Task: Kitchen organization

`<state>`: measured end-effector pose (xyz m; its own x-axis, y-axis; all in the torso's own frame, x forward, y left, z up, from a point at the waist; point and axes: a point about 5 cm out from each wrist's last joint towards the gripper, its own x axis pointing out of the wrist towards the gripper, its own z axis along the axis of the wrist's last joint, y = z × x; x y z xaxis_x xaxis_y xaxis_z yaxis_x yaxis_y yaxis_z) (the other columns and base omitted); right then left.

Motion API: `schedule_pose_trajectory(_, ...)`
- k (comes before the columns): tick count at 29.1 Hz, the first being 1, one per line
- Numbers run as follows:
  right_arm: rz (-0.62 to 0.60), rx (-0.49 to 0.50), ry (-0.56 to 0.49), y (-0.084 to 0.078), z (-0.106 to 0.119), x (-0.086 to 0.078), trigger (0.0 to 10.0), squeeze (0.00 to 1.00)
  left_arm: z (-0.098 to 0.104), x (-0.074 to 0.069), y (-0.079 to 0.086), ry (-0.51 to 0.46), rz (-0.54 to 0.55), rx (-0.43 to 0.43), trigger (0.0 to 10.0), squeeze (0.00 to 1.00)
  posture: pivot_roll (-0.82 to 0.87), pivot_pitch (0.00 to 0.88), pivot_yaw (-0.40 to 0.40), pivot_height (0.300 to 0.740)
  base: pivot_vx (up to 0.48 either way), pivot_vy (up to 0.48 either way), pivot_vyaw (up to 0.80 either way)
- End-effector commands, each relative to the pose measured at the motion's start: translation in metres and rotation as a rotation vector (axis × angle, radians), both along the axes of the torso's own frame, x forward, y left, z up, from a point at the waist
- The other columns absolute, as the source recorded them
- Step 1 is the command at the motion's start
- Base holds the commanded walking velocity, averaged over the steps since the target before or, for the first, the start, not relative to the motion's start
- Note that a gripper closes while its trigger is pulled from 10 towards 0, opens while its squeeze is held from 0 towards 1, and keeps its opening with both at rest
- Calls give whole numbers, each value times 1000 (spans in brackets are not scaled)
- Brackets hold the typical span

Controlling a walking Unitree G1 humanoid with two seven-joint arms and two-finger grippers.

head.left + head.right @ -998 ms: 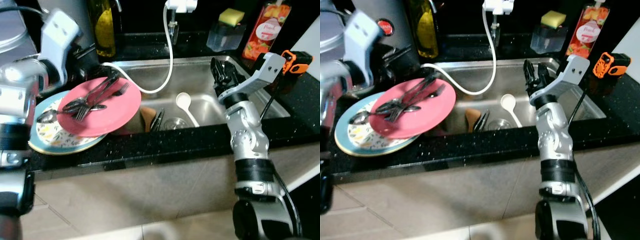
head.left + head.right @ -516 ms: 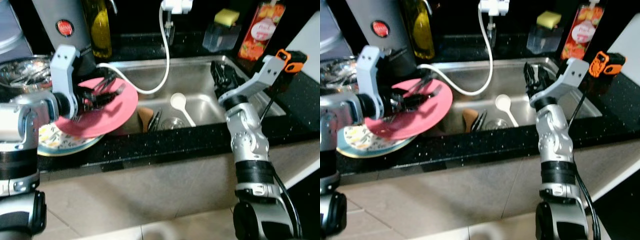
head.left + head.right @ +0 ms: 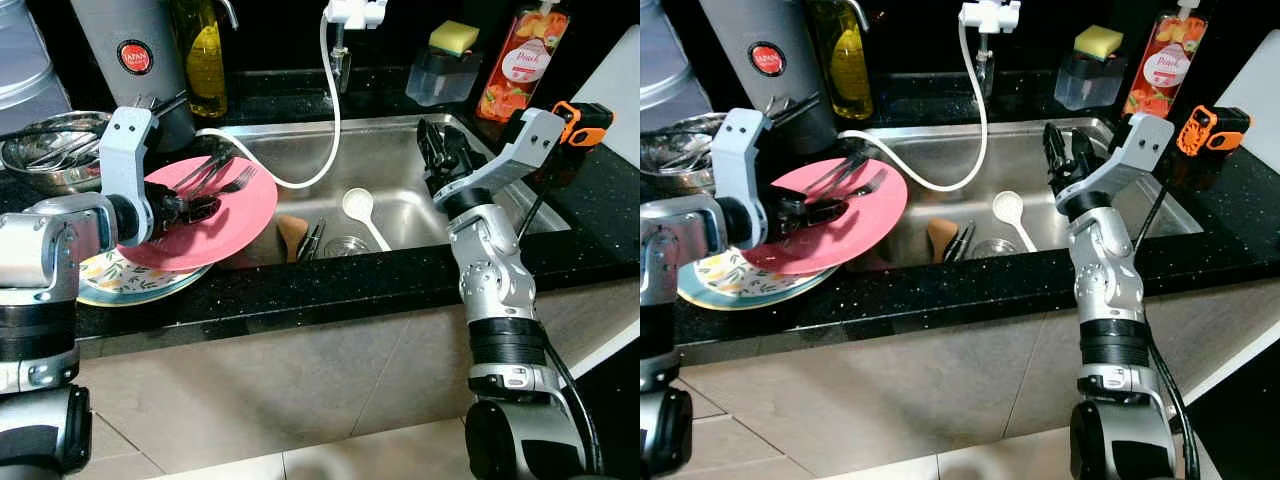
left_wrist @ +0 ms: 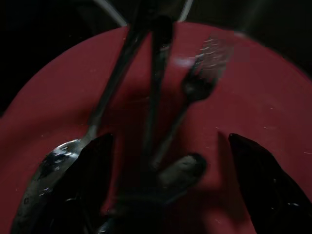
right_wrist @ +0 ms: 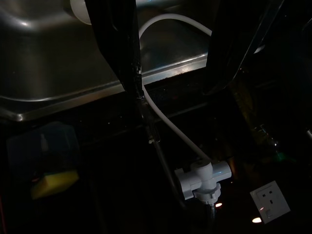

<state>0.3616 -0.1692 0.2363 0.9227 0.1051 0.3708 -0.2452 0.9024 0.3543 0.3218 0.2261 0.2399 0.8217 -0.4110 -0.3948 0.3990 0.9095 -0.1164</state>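
Observation:
A pink plate [image 3: 225, 215] lies tilted on a patterned plate [image 3: 115, 282] on the black counter left of the sink [image 3: 400, 145]. A fork, a spoon and other cutlery [image 3: 212, 178] lie on the pink plate. My left gripper [image 4: 170, 190] is open just over the plate, one finger [image 4: 95, 165] on each side of the cutlery handles [image 4: 161, 141]. My right gripper [image 3: 440, 150] hovers open above the right part of the sink, holding nothing. In the sink lie a white spoon [image 3: 358, 205], a glass [image 3: 346, 245] and dark tongs [image 3: 315, 238].
A white hose [image 3: 328, 110] runs from the tap into the sink. Behind the plates are a steel bowl with cutlery [image 3: 50, 155], a grey appliance [image 3: 130, 45] and an oil bottle [image 3: 205, 55]. A sponge holder [image 3: 448, 65] and soap bottle [image 3: 522, 60] stand at the back right.
My left arm has come down from the upper left and its gripper is now low over the cutlery on the pink plate. The right arm has hardly moved. The camera shifted slightly.

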Motion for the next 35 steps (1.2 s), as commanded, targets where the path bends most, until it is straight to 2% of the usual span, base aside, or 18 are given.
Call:
schedule_pose_trajectory(1,-1,-9,6,-1,0,0,10000,0,1,3,6,2,16,24,7020,0,285,0,-40,740,0,0,0)
schedule_pose_trajectory(2,-1,-9,6,-1,0,0,10000,0,-1,4,6,12,18,13,2980,0,285,0,-40,740,0,0,0)
schedule_pose_trajectory(4,0,-10,4,-1,0,0,10000,0,-5,6,5,27,18,-2,2980,0,285,0,-40,740,0,0,0)
schedule_pose_trajectory(5,0,-10,4,-1,0,0,10000,0,-6,6,5,32,18,-6,2627,0,285,0,-40,740,0,0,0)
schedule_pose_trajectory(6,-2,-10,4,-1,0,-1,10000,0,-8,6,4,39,15,-12,0,0,285,0,-40,740,0,0,0)
schedule_pose_trajectory(11,-13,-10,5,-5,-1,-2,10000,0,-11,5,2,45,0,-25,0,0,285,0,-40,740,0,0,0)
schedule_pose_trajectory(20,-5,-5,5,-1,0,0,10000,0,1,4,0,10,-20,-50,0,0,284,0,-39,740,0,0,0)
schedule_pose_trajectory(22,-3,-5,5,-1,0,0,10000,0,4,3,1,-1,-13,-54,353,0,284,0,-39,740,0,0,0)
schedule_pose_trajectory(23,-3,-5,5,-1,0,0,10000,0,7,3,2,-15,-3,-59,1843,0,288,0,-42,740,0,0,0)
schedule_pose_trajectory(24,-2,-4,5,-1,0,1,10000,0,12,3,3,-40,4,-67,9216,0,288,0,-42,740,0,0,0)
schedule_pose_trajectory(25,-1,-3,3,-1,1,1,10000,0,21,2,3,-99,11,-69,10000,0,288,0,-42,740,0,0,0)
schedule_pose_trajectory(26,-1,-3,3,-1,1,1,10000,0,21,2,3,-99,11,-69,10000,0,288,0,-42,740,0,0,0)
schedule_pose_trajectory(28,1,-1,-2,0,2,0,10000,0,35,0,2,-199,17,-69,10000,0,287,0,-41,740,0,0,0)
schedule_pose_trajectory(29,1,-1,-2,0,2,0,10000,0,35,0,2,-199,17,-69,10000,0,287,0,-41,740,0,0,0)
schedule_pose_trajectory(30,13,0,-10,1,3,0,10000,0,44,-2,-1,-277,6,-44,10000,0,287,0,-41,740,0,0,0)
schedule_pose_trajectory(33,32,2,-17,3,5,-1,10000,0,50,-5,-5,-332,-13,-22,10000,0,289,0,-43,740,0,0,0)
schedule_pose_trajectory(34,89,22,-22,9,7,-2,10000,0,55,-9,-11,-377,-54,11,10000,0,289,0,-43,740,0,0,0)
schedule_pose_trajectory(35,205,75,-26,21,11,-6,10000,0,55,-13,-19,-401,-109,52,10000,0,289,0,-43,740,0,0,0)
